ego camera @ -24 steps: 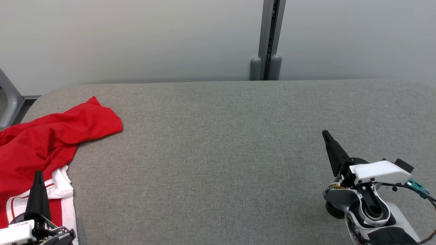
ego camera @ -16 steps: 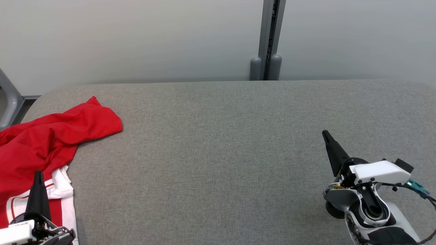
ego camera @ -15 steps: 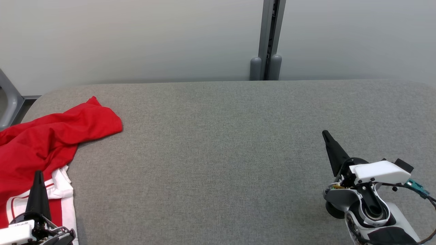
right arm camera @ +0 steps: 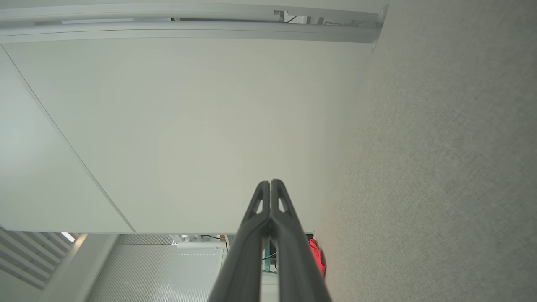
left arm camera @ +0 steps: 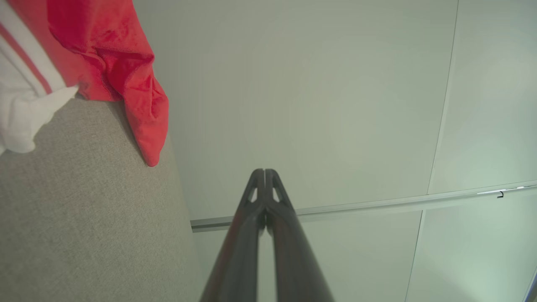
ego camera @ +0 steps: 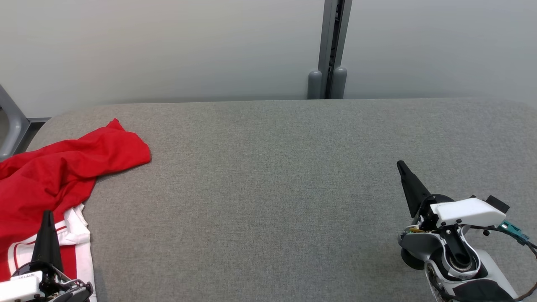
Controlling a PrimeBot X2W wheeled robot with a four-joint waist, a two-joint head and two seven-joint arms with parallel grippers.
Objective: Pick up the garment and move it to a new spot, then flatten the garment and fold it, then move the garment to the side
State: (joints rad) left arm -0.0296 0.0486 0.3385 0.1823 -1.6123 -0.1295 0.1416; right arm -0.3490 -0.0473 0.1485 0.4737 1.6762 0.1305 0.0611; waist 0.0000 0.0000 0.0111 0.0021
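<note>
The red and white garment [ego camera: 63, 167] lies in a crumpled heap at the far left end of the big gray padded top [ego camera: 268, 188]. The left claw [ego camera: 46, 214] is squeezed shut with nothing in it. It points forward over the white part of the garment, clear of the cloth. The right claw [ego camera: 400, 164] is squeezed shut too and holds nothing. It sits low on the right side, well apart from the garment. A pale wall [ego camera: 168, 42] stands behind

Grey table [ego camera: 272, 201], pale wall [ego camera: 168, 46]
</note>
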